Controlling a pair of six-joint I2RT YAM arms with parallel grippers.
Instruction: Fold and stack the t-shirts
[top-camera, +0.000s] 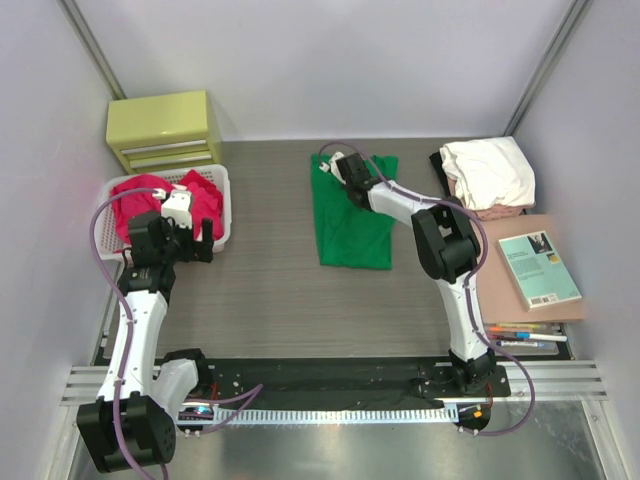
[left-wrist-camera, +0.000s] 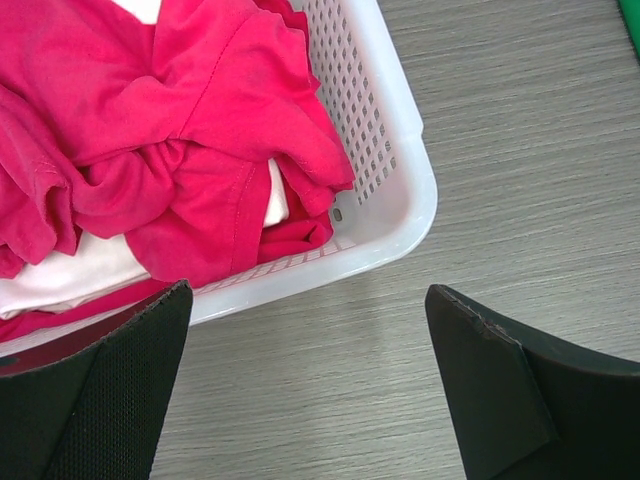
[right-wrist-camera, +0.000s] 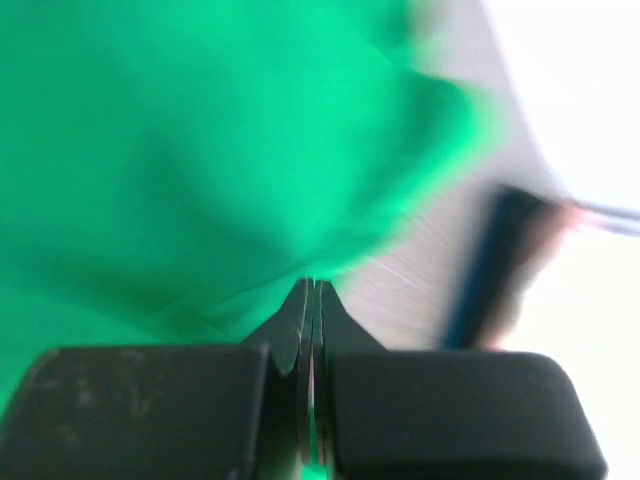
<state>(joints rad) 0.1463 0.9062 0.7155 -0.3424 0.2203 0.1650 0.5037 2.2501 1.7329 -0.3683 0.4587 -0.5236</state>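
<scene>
A bright green t-shirt (top-camera: 350, 225) lies partly folded on the middle of the table. My right gripper (top-camera: 328, 165) is over its far part, right of the middle, shut on the green cloth (right-wrist-camera: 200, 150), with a strip of green showing between the closed jaws (right-wrist-camera: 312, 285). Red t-shirts (top-camera: 150, 200) are heaped in the white basket (top-camera: 222, 200) at the left, over some white cloth (left-wrist-camera: 70, 275). My left gripper (top-camera: 185, 248) hangs open and holds nothing, just past the basket's near right corner (left-wrist-camera: 400, 190), above bare table (left-wrist-camera: 308, 290). A stack with a white t-shirt (top-camera: 490, 170) on top sits at the far right.
A yellow-green drawer unit (top-camera: 165, 130) stands behind the basket. A teal-covered book (top-camera: 538, 268) lies on a brown board at the right, with pens (top-camera: 525, 335) along its near edge. Pale pink (top-camera: 500, 212) and black cloth (top-camera: 440, 165) show under the white shirt.
</scene>
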